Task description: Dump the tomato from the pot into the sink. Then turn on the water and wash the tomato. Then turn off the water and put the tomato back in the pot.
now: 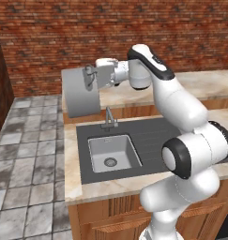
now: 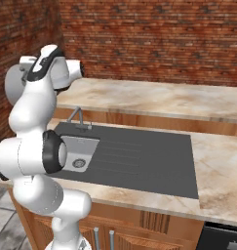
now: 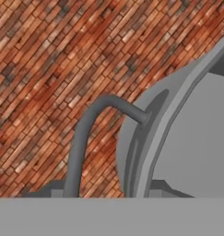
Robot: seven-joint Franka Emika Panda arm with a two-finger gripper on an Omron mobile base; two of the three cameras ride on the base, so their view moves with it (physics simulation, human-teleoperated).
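This is a kitchen: a marble-look counter [image 2: 154,100] on wooden cabinets [image 1: 115,218] carries a dark grey plate with a ribbed drainboard [image 2: 139,156], and set in it is a light grey sink [image 1: 111,152] with a round drain and a slim metal faucet [image 1: 109,117] behind it. The walls are red brick [image 2: 154,39] and the floor [image 1: 26,159] is grey stone tile (everything has the flat look of a rendering).

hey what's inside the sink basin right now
The sink basin shows its round drain and bare grey floor; no tomato is visible there. The pot is held tipped on its side, up behind the faucet. The pot's contents can't be seen.
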